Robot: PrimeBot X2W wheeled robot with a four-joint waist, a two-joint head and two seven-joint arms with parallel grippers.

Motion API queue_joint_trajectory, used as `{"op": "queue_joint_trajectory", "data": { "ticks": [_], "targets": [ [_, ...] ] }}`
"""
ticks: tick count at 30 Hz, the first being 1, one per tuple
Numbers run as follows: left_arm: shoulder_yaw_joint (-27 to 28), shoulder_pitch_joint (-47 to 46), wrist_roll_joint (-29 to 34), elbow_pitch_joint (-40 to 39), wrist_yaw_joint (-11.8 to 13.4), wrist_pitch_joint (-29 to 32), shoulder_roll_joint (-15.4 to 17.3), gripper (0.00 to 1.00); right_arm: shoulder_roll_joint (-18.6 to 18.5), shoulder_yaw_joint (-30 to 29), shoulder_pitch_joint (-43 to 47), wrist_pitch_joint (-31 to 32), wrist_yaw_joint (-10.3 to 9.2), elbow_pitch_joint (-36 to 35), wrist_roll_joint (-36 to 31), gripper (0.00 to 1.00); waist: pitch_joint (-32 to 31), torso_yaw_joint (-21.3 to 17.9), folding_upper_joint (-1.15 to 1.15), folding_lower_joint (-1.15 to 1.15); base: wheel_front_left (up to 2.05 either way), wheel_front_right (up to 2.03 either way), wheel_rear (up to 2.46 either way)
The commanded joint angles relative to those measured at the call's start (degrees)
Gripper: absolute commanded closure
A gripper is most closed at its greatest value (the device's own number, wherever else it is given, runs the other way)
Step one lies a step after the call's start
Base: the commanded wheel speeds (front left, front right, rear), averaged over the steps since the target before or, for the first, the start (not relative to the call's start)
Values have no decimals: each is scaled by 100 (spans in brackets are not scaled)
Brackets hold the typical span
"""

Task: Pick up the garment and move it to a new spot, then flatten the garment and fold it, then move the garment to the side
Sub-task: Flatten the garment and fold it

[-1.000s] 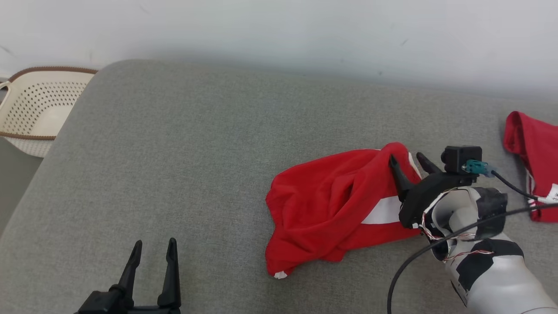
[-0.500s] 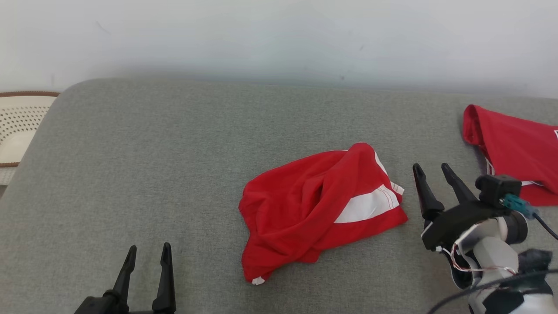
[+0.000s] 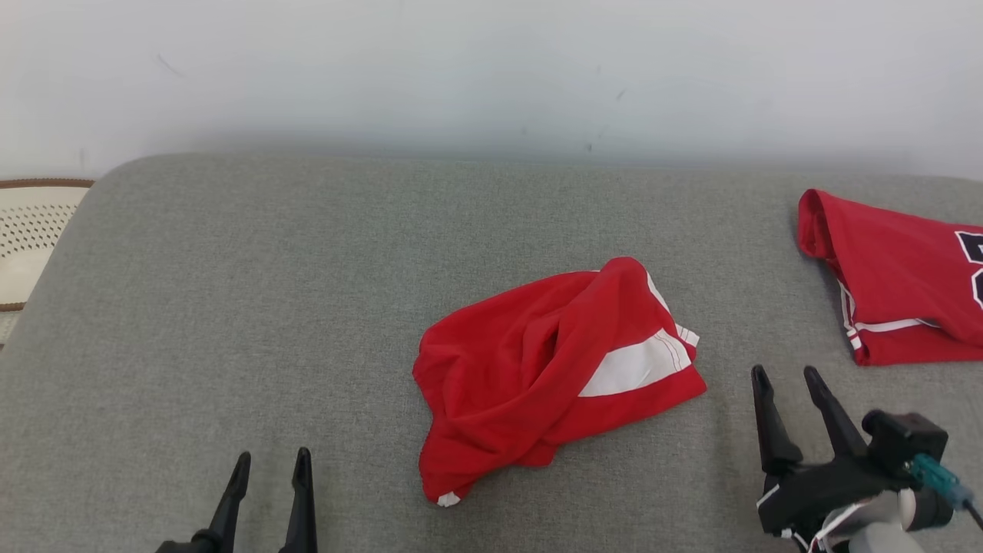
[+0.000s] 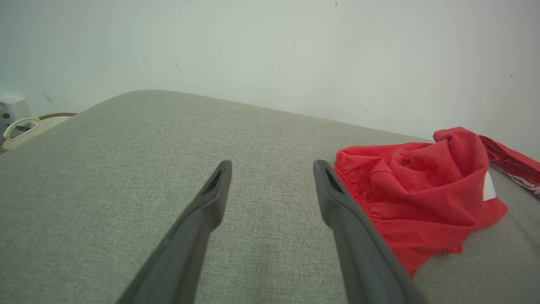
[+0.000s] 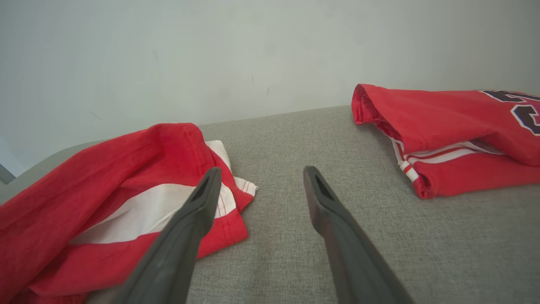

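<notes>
Your left claw (image 3: 274, 453) and right claw (image 3: 785, 369) both stand spread and empty, either side of the crumpled garment (image 3: 530, 369), so you can flatten it

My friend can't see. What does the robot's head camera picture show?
A crumpled red garment with a white patch lies in the middle of a grey cushion. The left gripper and right gripper are open below it, holding nothing; a folded red jersey lies at far right.
</notes>
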Motion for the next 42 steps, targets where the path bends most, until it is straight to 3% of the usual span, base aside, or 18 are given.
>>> {"op": "queue_joint_trajectory", "data": {
  "ticks": [1, 10, 18, 28, 36, 37, 38, 39, 42],
  "targets": [
    [-21, 91, -39, -7, 0, -24, 1, 0, 93, -97, 178, -24, 3, -127, -137, 0, -17, -3, 0, 0, 0, 0, 0],
    [-250, 190, -35, 131, -113, -24, 1, 0, 484, -405, 627, 41, 3, -643, -626, 0, -103, -41, 0, 0, 0, 0, 0],
    [-894, 133, -111, 570, -396, -24, 3, 0, 618, -313, 682, 163, 2, -919, -726, 0, -38, -198, 0, 0, 0, 0, 0],
    [-1309, -321, -312, 1299, -342, -24, 3, 0, 662, -217, 528, 218, 2, -1038, -754, 0, 207, -780, 0, 0, 0, 0, 0],
    [-1162, -545, -358, 1804, -310, -24, 3, 0, 655, -209, 450, 219, 2, -1036, -760, 0, 275, -1037, 0, 0, 0, 0, 0],
    [-1100, -588, -381, 1799, -290, -24, 4, 68, 650, -212, 459, 216, 2, -1031, -757, 0, 277, -1040, 0, 0, 0, 0, 0],
    [-1044, -598, -357, 1839, -277, -24, 4, 87, 649, -218, 469, 211, 2, -1027, -754, 0, 277, -1036, 0, 0, 0, 0, 0],
    [-978, -607, -287, 1861, -260, -24, 3, 100, 645, -235, 479, 206, 2, -1022, -750, 0, 276, -1022, 0, 0, 0, 0, 0],
    [-746, -643, -117, 1743, -265, -24, 37, 100, 660, -293, 536, 195, 2, -1015, -770, 0, 255, -913, 0, 0, 0, 0, 0]
  ]
}}
